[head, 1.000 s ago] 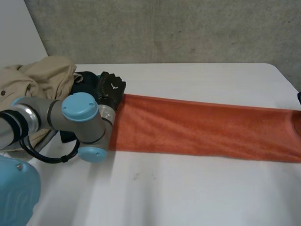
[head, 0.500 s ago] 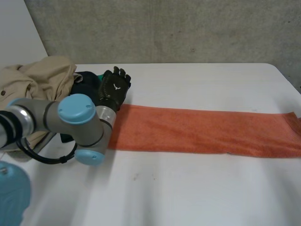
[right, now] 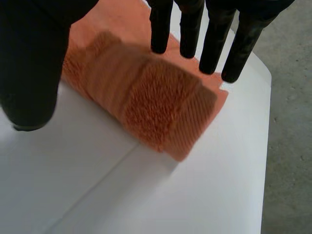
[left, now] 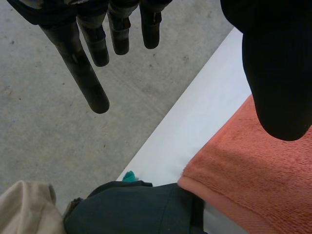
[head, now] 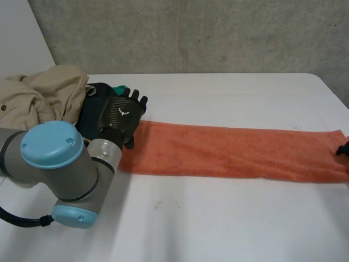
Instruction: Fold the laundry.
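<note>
Dial centred on the table (head: 218, 229), head view.

8 o'clock, nearest: left arm (head: 60, 164), blue cap up, reaching toward 10 o'clock.

Middle: towel (head: 234, 153), orange, folded into a long narrow strip. It lies mostly flat on the table and runs from 9 o'clock to 3 o'clock. The far long edge is straight. The near edge is a little uneven toward the 3 o'clock end.

Left hand (head: 121, 113): over the far corner of the towel's 9 o'clock end. In the wrist view its fingers (left: 80, 63) are straight and spread, and the thumb reaches out over the towel corner. Nothing sits between them, so the hand is slack and grips nothing. There is no contact with the towel; the hand is well above it.

Right hand (right: 29, 63): at the towel's 3 o'clock end. In the wrist view its fingers are extended side by side over the far edge of that end, with the thumb held apart on the near side. The towel end is bunched in a raised fold under the palm, unpinched. The hand holds nothing.

10 o'clock, farthest: laundry heap. The dark garment (head: 95, 103) sits right against the towel's corner. A green cloth (head: 119, 90) peeks out beyond it. The beige garment (head: 43, 93) is piled toward the table's 9 o'clock edge.
</note>
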